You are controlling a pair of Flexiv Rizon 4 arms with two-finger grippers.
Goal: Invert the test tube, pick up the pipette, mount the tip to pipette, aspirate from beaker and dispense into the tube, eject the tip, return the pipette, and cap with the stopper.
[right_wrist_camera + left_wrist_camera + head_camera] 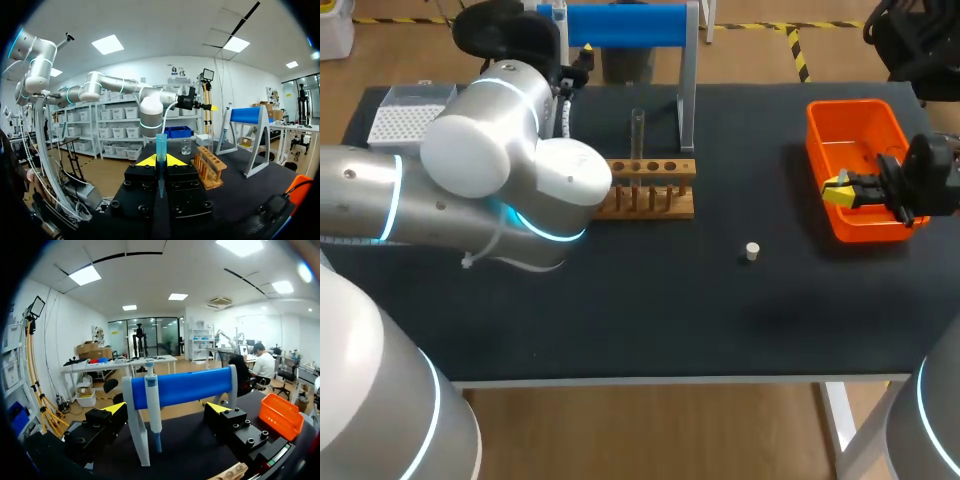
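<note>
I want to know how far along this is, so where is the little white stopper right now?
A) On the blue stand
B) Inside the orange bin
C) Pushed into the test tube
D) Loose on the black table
D: the head view shows the stopper lying by itself on the black table, between the wooden rack and the orange bin.
</note>
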